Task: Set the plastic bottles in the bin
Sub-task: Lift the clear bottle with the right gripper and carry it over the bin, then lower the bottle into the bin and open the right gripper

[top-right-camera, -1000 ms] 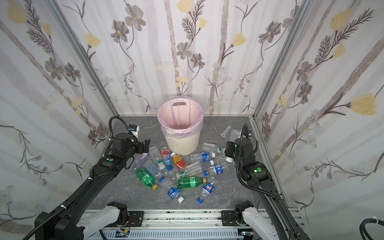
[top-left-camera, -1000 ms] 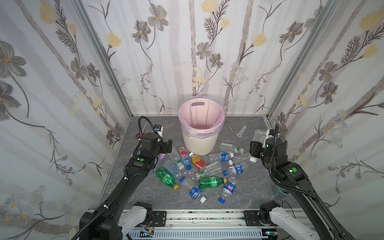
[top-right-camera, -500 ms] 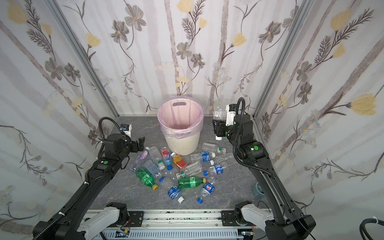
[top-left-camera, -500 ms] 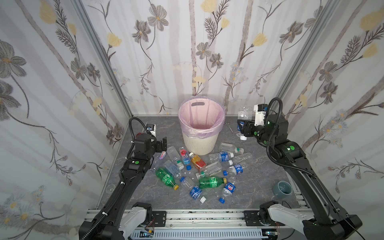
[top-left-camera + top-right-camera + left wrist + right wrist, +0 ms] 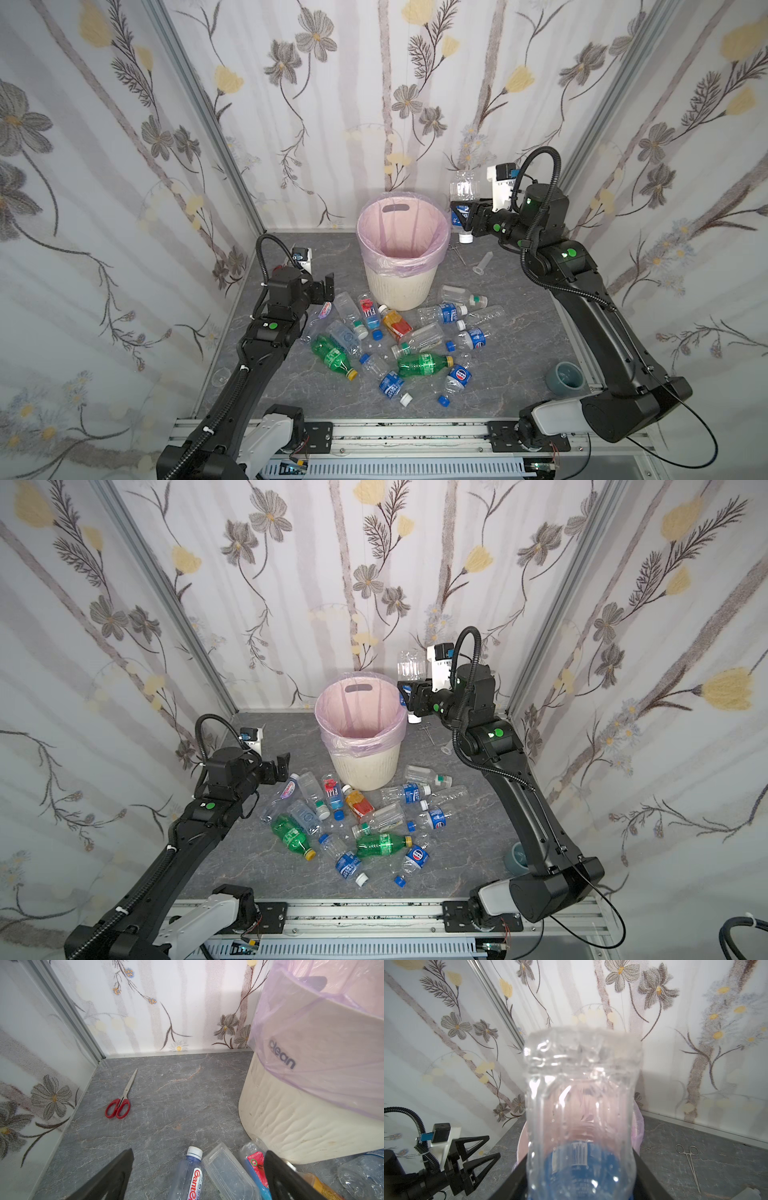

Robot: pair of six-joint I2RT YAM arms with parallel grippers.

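Aloft, the right gripper (image 5: 462, 217) clamps a clear bottle (image 5: 462, 189) at its blue label, white cap pointing down and base up. Its jaws are held wide apart and press on the bottle's sides. In both top views the load hangs at about 2 o'clock of the bin (image 5: 399, 286), just beside the pink-lined rim. Lower down, the left gripper (image 5: 323, 288) is spread wide and empty at about 8 o'clock of the bin, with the nearest of the plastic bottles (image 5: 419, 338) just beside its fingertips. That heap lies scattered on the grey floor at 6 o'clock of the bin, two green and one orange among the clear ones. Red scissors (image 5: 118, 1108) lie near the wall corner, well apart from the left gripper. Forceps (image 5: 689, 1159) rest at 3 o'clock of the bin.
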